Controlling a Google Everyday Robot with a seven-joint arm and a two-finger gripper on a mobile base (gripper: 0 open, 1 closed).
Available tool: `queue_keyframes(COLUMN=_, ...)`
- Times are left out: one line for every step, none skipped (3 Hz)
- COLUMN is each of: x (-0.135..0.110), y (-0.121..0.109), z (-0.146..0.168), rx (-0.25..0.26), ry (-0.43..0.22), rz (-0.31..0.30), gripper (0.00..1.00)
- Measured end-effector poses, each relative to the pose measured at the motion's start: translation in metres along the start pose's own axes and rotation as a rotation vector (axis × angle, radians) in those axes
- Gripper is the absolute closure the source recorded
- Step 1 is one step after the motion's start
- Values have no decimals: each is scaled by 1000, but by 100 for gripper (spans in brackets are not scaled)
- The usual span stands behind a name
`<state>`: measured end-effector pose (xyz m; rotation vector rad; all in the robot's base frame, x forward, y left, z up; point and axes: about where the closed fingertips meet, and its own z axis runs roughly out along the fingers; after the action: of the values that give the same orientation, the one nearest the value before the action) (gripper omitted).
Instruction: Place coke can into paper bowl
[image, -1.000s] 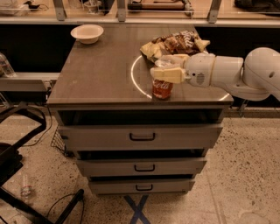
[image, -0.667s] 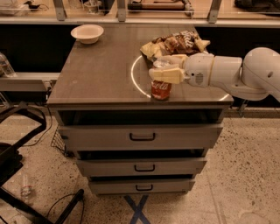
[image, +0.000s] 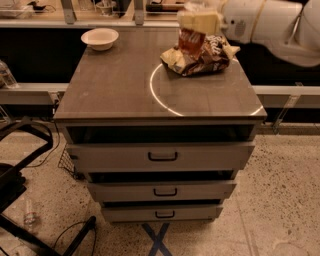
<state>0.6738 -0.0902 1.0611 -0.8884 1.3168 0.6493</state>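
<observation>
My gripper (image: 196, 31) is at the top of the view, reaching in from the right on a white arm, above the back right of the cabinet top. It is shut on the red coke can (image: 190, 41), which hangs lifted off the surface in front of the snack bag. The paper bowl (image: 100, 38), cream-white and round, sits at the back left corner of the cabinet top, well to the left of the can.
A brown-and-yellow snack bag (image: 202, 59) lies at the back right of the grey cabinet top (image: 120, 85). Three drawers stand slightly open below. A shelf edge runs behind. Black chair parts and cables are at the lower left.
The gripper has lifted the coke can off the cabinet top and carried it up and back.
</observation>
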Motion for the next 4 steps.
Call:
queue_keyframes(x=-44, y=-43, z=31, rx=56, ry=-5, rz=18, gripper=100)
queue_keyframes(x=-86, y=-74, z=77, rx=106, ry=-48, rz=22, gripper=100)
queue_keyframes(x=-118, y=-72, z=91, rx=102, ry=-90, rz=2, gripper=100)
queue_keyframes(x=-112, y=-72, z=90, rx=101, ry=-82, rz=6, gripper=100)
